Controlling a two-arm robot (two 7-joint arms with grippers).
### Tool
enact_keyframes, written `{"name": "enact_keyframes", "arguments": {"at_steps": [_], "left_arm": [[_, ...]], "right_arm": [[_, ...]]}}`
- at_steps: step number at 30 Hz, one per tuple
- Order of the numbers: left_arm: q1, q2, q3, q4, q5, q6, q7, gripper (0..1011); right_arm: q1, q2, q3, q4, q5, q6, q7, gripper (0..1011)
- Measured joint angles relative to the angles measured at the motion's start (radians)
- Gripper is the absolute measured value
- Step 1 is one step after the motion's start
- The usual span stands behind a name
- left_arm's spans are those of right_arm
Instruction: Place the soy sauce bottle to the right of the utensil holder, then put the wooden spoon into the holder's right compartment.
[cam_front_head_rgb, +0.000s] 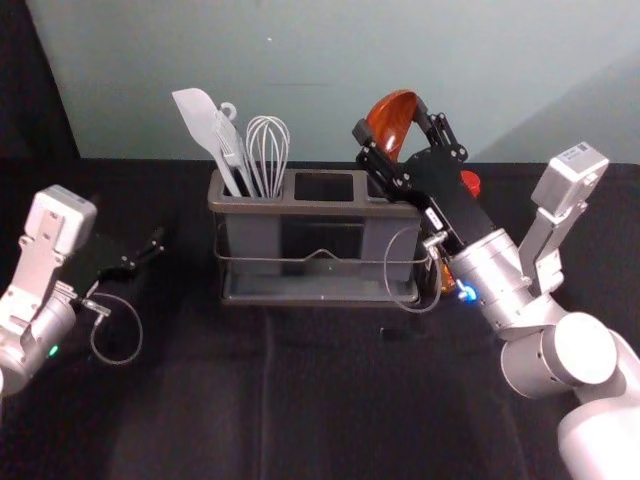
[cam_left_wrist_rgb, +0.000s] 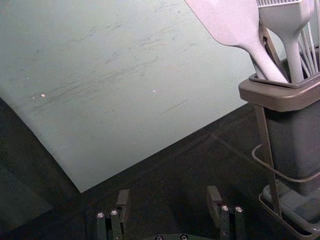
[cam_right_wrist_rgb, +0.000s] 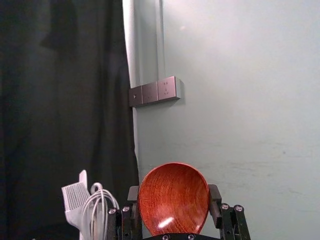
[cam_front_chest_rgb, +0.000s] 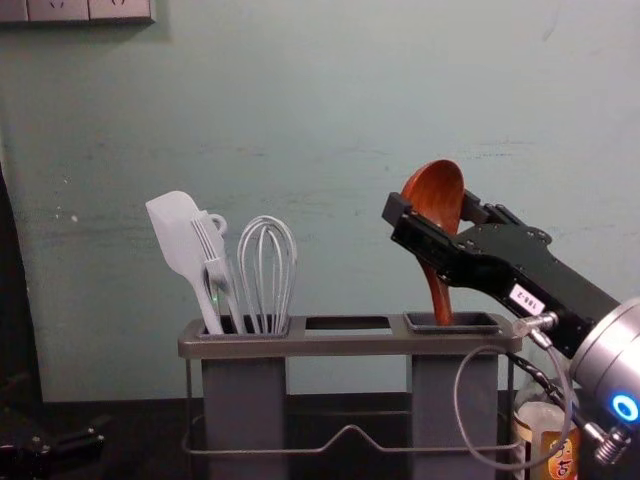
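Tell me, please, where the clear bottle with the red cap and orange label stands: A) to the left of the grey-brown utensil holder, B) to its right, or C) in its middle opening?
B: the chest view shows the bottle beyond the right end of the holder, opposite the end with the white spatula.

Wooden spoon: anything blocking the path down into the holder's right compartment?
Nothing visible. The right gripper holds the spoon, handle down at the mouth of that compartment; the whisk stands in the left compartment and the soy sauce bottle outside, right of the holder.
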Motion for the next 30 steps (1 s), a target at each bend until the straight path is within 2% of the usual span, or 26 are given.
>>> {"name": "enact_keyframes", "arguments": {"at_steps": [14, 30], "left_arm": [[0.0, 0.0, 0.0, 0.0, 0.0, 0.0, 0.0, 1000], [0.0, 0.0, 0.0, 0.0, 0.0, 0.0, 0.0, 1000]], "right_arm": [[-0.007, -0.005, 0.001, -0.002, 0.018, -0.005, 0.019, 837], [-0.023, -0.003, 0.001, -0.023, 0.017, -0.003, 0.017, 837]]}}
